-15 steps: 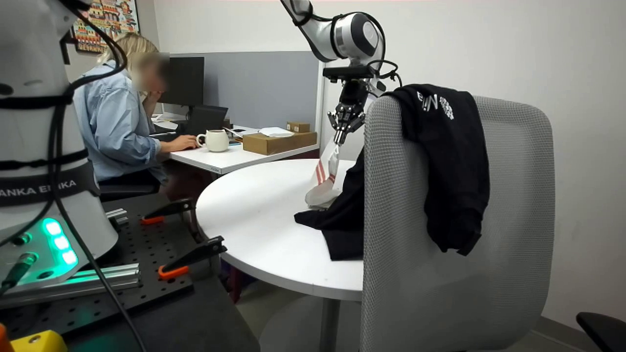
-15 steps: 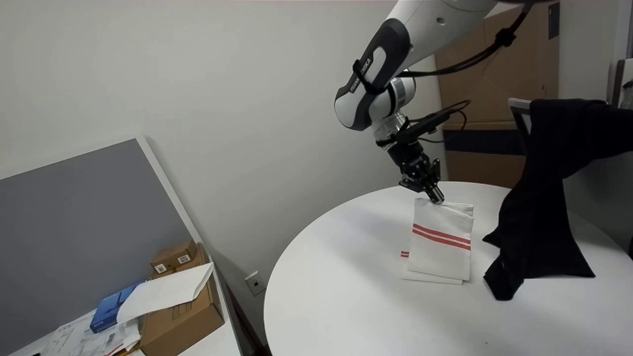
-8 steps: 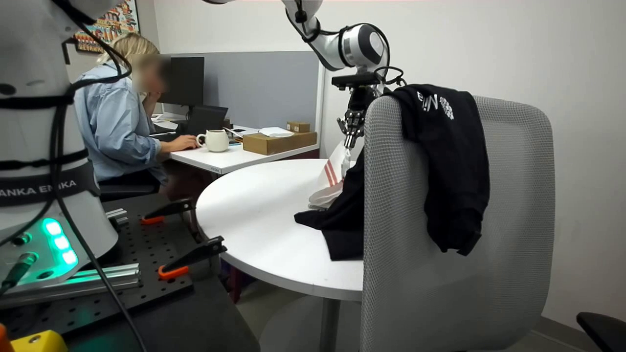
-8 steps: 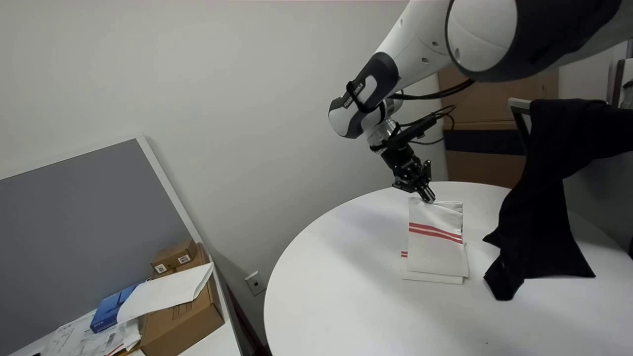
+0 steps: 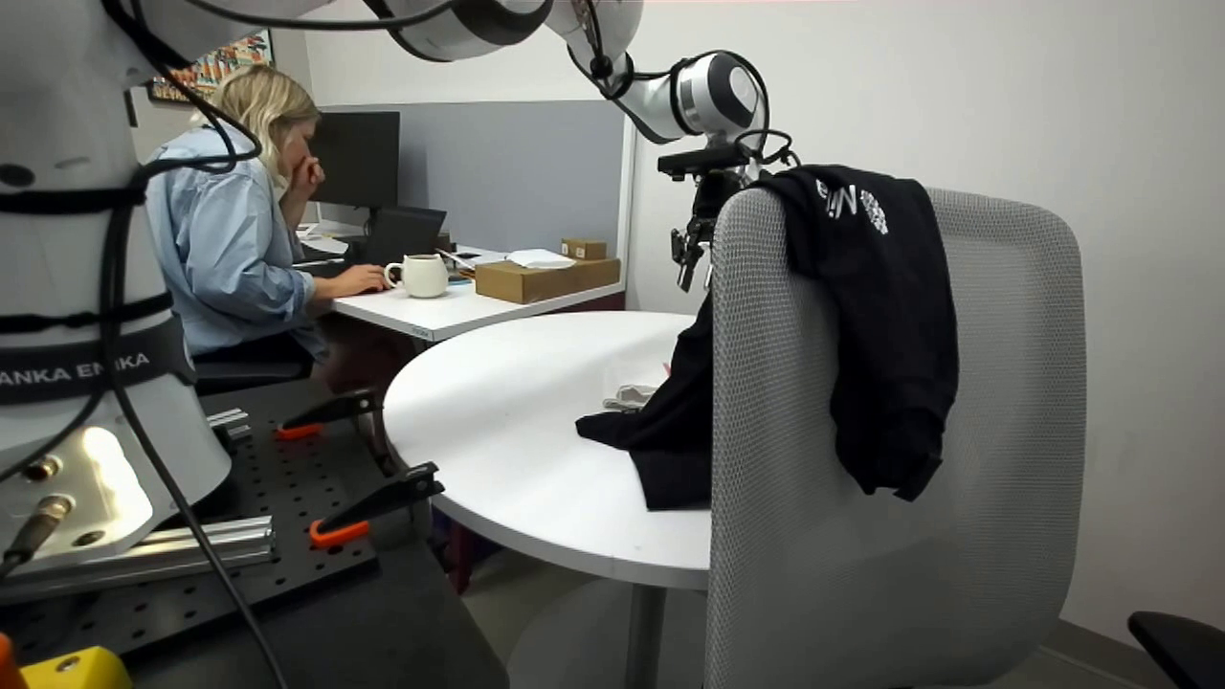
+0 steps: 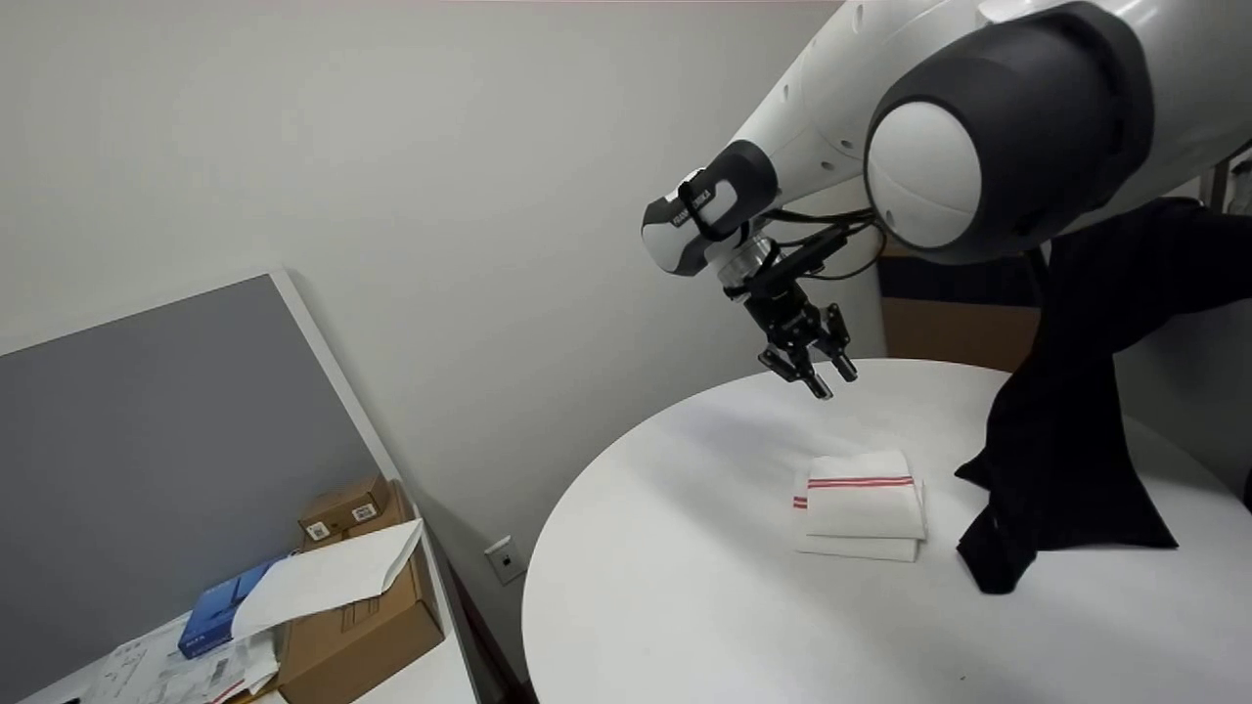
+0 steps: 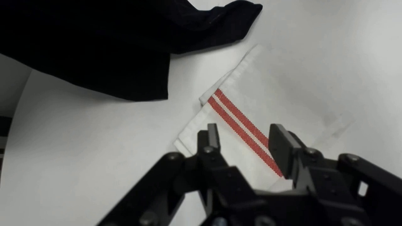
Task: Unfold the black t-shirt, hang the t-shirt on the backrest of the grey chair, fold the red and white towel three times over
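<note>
A white robot arm [image 6: 822, 112] with dark bands reaches over a round white counter [image 6: 665, 587]. Its black hand [image 6: 837, 384] is released: the two fingers [image 7: 214, 136] stand parted, tips angled downward, and hover above the counter, apart from the red and white towel [image 6: 861, 510]. That towel lies folded on the counter, a pair of red stripes crossing its upper part. In an exterior view, a lower layer [image 6: 856, 550] sticks out a little at the left and near edges, a short bit of red stripe showing. In the wrist view, part of the stripes shows between the fingers. Near the towel, with a strip of bare counter between them, is the black t-shirt [image 5: 890, 325]. It is draped over the backrest of the grey chair [image 5: 1014, 402]: one part, with white print at the top, hangs down the mesh, while another trails onto the counter. Farther back, a blond person [image 5: 225, 234] in a light blue shirt sits by a laptop [image 5: 402, 234], a cream mug [image 5: 421, 276] and cardboard boxes [image 5: 545, 282].
</note>
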### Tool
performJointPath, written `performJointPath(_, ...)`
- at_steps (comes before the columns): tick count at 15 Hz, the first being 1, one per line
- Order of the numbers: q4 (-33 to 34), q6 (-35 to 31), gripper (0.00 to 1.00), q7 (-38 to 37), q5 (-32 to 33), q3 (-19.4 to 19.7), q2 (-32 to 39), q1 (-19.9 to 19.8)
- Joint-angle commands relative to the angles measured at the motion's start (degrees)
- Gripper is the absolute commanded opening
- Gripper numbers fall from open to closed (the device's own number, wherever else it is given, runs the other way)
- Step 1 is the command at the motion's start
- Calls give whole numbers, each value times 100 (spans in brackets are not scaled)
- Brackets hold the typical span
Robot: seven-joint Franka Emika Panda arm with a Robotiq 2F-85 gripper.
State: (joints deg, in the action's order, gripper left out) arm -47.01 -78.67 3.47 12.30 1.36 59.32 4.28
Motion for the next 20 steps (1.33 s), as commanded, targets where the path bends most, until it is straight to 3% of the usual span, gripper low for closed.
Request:
performJointPath(1, 495, 161, 78, -197, -132, 12, 187, -82)
performJointPath(3, 293, 25, 93, -455, -564, -141, -25, -338)
performJointPath(5, -195, -164, 100, -636, -940, -223, -439, -537)
performJointPath(7, -992, -522, 100, -831, -1334, -310, -1097, -707)
performJointPath(12, -2105, -1513, 100, -896, -2115, -454, -2096, -919)
performJointPath(20, -4047, -1857, 100, -433, -1910, -363, -3655, -571)
